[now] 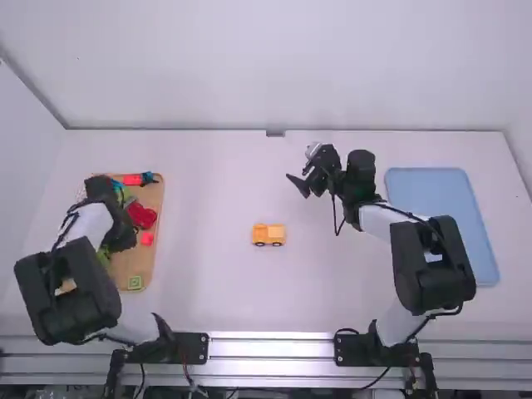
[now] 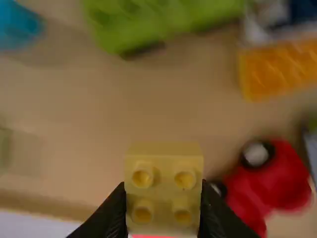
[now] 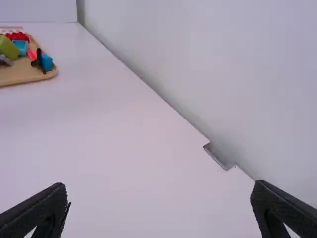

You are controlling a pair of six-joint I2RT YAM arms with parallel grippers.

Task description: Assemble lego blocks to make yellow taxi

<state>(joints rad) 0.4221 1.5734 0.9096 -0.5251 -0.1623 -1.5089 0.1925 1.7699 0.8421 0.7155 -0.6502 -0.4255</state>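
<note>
Yellow block (image 2: 164, 198), bottom centre, is pinched in the left gripper (image 2: 162, 191): likely light, stiff (slick, too), best held by opposite flat sides. Right gripper (image 3: 159, 191) gapes; the yellow vehicle (image 1: 268, 233) sits mid-frame.

Bright, even light covers the smooth white table (image 1: 208, 183); soft shadows lie on the tan wooden tray (image 2: 99, 119) at left, blurred in the left wrist view.
</note>
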